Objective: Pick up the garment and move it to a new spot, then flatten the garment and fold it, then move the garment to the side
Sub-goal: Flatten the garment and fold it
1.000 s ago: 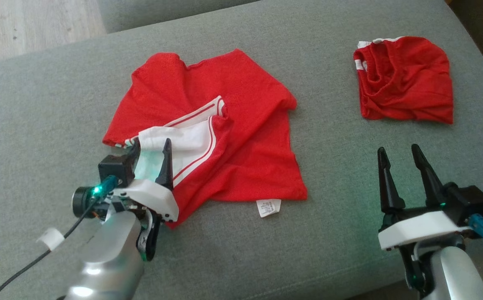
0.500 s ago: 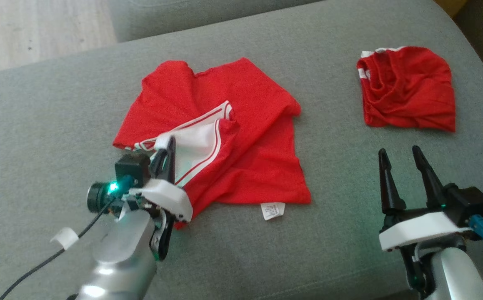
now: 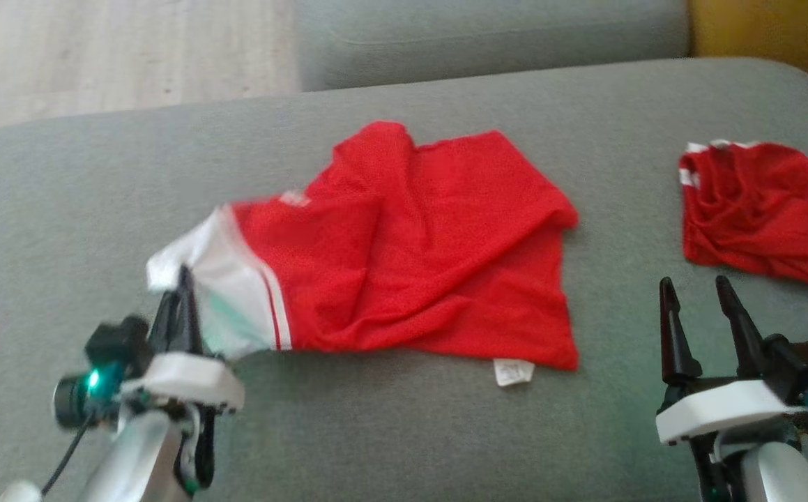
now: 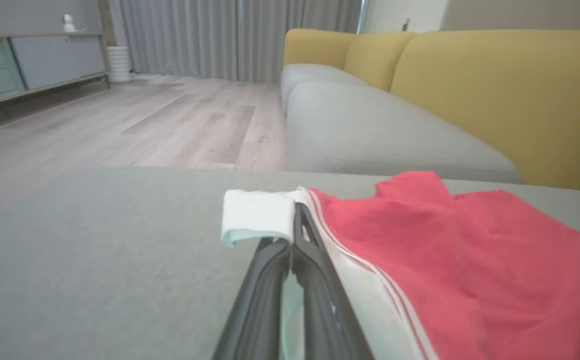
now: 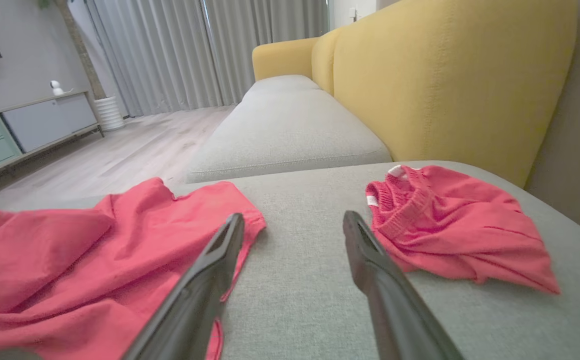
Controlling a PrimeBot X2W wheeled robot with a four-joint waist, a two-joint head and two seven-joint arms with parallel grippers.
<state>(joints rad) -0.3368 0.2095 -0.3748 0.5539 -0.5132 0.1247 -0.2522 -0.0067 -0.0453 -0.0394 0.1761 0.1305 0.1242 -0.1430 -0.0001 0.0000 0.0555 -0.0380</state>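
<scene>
Left gripper pinching white edge of red garment, 8 o'clock | right gripper spread, 4 o'clock

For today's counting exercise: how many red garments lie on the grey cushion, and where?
2. The larger garment lies spread centrally, white edge pinched in the left gripper; the smaller garment sits bunched at the right.

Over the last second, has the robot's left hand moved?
Yes. Gripping the white edge of the garment, the left hand has pulled leftward, farther from the crumpled red bundle, even allowing for the camera's shift.
</scene>
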